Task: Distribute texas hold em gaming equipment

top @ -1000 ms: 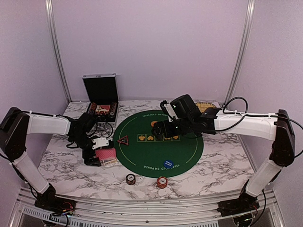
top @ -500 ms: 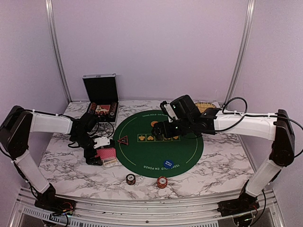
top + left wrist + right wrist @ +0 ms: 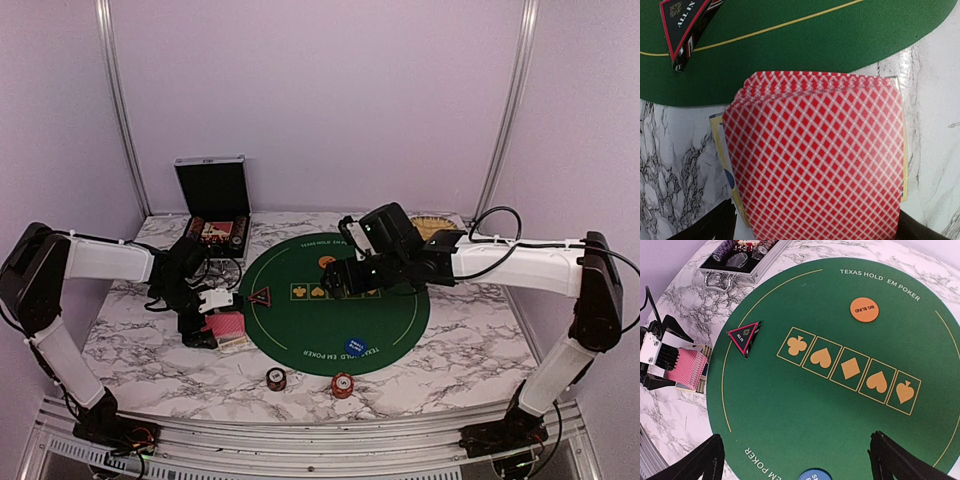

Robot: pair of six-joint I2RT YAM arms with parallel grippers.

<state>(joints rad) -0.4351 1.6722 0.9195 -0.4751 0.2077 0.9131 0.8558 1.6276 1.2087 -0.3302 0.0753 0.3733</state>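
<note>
The left pincer (image 3: 219,322) is released, its jaws spread wide on either side of the pink-red-backed playing cards (image 3: 815,150). Whether the fingers (image 3: 722,222) touch the deck cannot be told. The cards lie in a slightly fanned pile on the marble counter (image 3: 470,345), resting on something flat with a pale yellow edge. They sit just off the 8 o'clock rim of the round green mat (image 3: 390,320).

Just beyond the deck, at the mat's 9 o'clock edge, lies the dark triangular marker (image 3: 260,298), red-bordered and lettered "ALL IN".

The right pincer (image 3: 795,437) is also released and grasps nothing. It hovers over the middle of the mat with its jaws wide apart. Under it runs a row of five printed suit boxes: club, heart, diamond, heart, spade.

The orange disc button (image 3: 863,309), marked "BIG BLIND", lies on the mat toward 12 o'clock, beside the row and apart from it. The blue disc button (image 3: 358,346) lies on the mat near its 5 o'clock edge.

Off the mat, toward 6 o'clock on the counter, stand two short stacks of poker chips well apart from each other. One is a dark and white stack (image 3: 275,378) and the other a red stack (image 3: 342,384).

At 10 o'clock from the mat the black hinged case (image 3: 212,190) stands open, with more chips (image 3: 735,250) in its tray. A tan wicker basket (image 3: 437,222) sits at 1 o'clock, partly hidden behind the right arm.
</note>
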